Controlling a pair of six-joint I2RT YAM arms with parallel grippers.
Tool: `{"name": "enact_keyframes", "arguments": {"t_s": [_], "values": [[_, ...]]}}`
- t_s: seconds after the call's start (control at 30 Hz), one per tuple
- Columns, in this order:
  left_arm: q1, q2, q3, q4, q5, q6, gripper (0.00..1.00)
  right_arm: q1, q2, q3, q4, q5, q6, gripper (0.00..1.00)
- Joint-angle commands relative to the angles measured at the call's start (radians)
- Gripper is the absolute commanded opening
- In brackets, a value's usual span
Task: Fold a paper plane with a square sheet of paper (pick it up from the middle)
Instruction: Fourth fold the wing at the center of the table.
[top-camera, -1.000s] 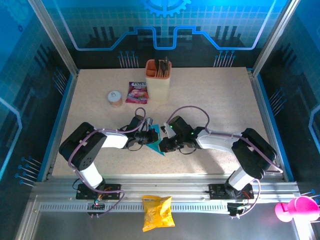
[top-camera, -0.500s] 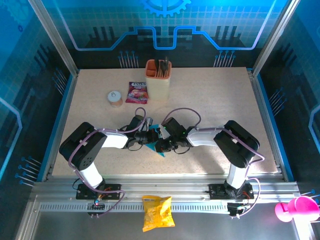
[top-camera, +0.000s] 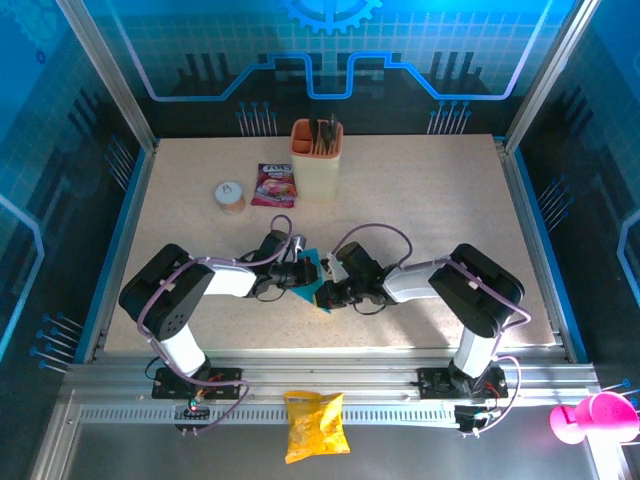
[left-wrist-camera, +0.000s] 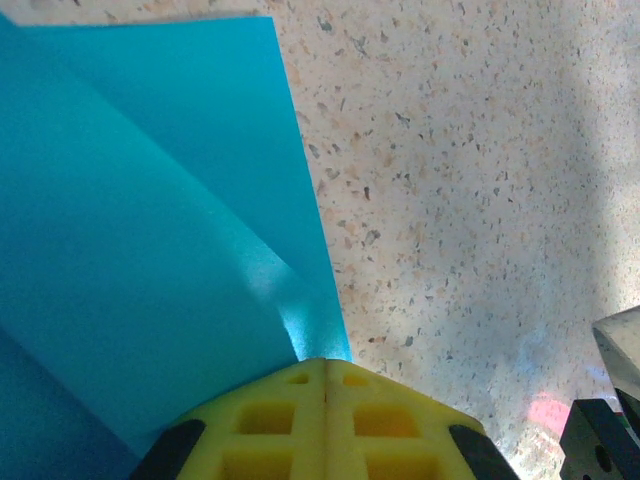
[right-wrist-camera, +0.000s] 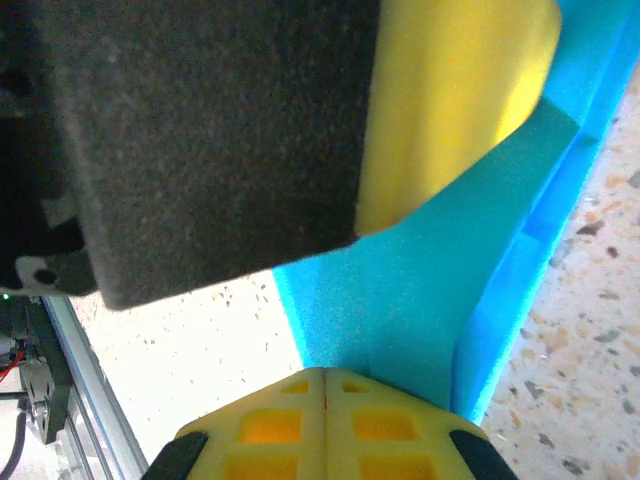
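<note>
The square sheet of paper (top-camera: 318, 298) is a bright-blue folded wedge on the table between my two grippers. In the left wrist view the paper (left-wrist-camera: 150, 200) lies flat with a flap folded over it. My left gripper (left-wrist-camera: 325, 366) is shut, its yellow tips resting on the paper's near edge. In the right wrist view the paper (right-wrist-camera: 420, 300) shows a raised fold, and my right gripper (right-wrist-camera: 325, 374) is shut with its tips against it. The left gripper's finger (right-wrist-camera: 450, 90) hangs just above. From above, the left gripper (top-camera: 303, 272) and right gripper (top-camera: 330, 293) nearly touch. No paper plane shape shows.
A beige cup (top-camera: 316, 160) with dark tools stands at the back. A pink-purple packet (top-camera: 275, 184) and a small jar (top-camera: 230, 197) lie left of it. A yellow snack bag (top-camera: 315, 424) lies on the front rail. Bare table spreads right of the arms.
My right arm has drawn in and its gripper has come down to the paper. The left arm has stayed put.
</note>
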Motion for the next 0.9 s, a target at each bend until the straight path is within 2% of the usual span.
{"name": "enact_keyframes", "arguments": {"t_s": [0.0, 0.47, 0.7, 0.87], "values": [[0.009, 0.051, -0.024, -0.090, -0.063, 0.032, 0.00, 0.000, -0.006, -0.088, -0.116, -0.012, 0.033, 0.00], [0.009, 0.056, -0.030, -0.090, -0.081, 0.020, 0.00, 0.041, -0.073, -0.305, -0.011, -0.021, 0.123, 0.00], [0.010, 0.055, -0.037, -0.097, -0.099, 0.004, 0.00, 0.031, -0.186, -0.302, -0.191, -0.005, 0.086, 0.00], [0.007, 0.045, -0.057, -0.103, -0.115, -0.023, 0.00, -0.028, -0.349, -0.251, -0.325, 0.007, 0.054, 0.00]]}}
